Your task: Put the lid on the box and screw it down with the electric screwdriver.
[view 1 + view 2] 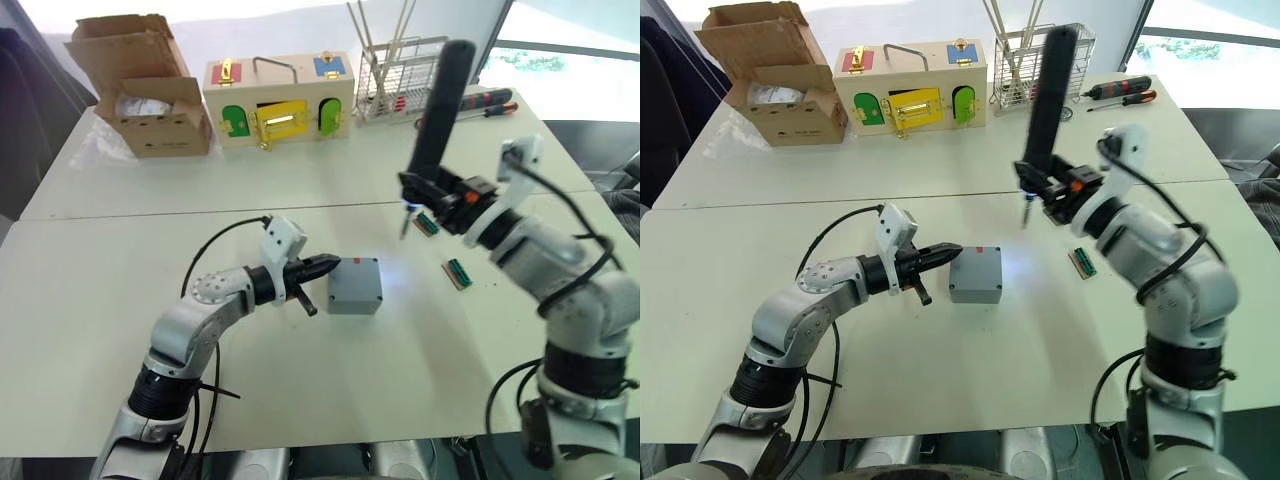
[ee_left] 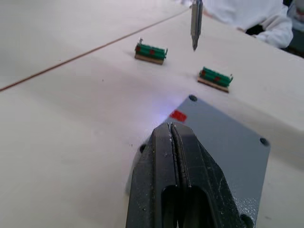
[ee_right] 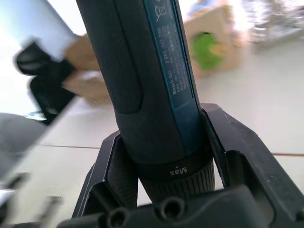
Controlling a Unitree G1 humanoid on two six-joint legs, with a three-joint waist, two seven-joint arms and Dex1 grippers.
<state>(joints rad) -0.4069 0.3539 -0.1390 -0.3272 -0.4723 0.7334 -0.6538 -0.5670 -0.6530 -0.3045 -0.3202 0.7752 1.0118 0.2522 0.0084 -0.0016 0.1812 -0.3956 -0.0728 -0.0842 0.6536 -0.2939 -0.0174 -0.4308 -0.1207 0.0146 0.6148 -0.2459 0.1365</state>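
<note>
Grey lid (image 1: 355,285) sits on the box (image 1: 975,288); driver (image 1: 440,105) hangs above and to its right.

Your left gripper (image 1: 322,266) is pinched shut on nothing, its tips touching the box's left edge near a small red mark. Your right gripper (image 3: 164,156) is clamped round the driver's thick barrel, just above the collar, with the bit (image 2: 195,23) pointing down over bare counter (image 1: 120,290), far-right of the box and short of the two green parts (image 2: 214,78). Hard plastic like this will likely be light and slick, so expect the box to skate under bit pressure; brace it low on a side wall, clear of the corner holes (image 2: 192,98). The driver looks top-heavy in that low grip, so keep it upright.
</note>
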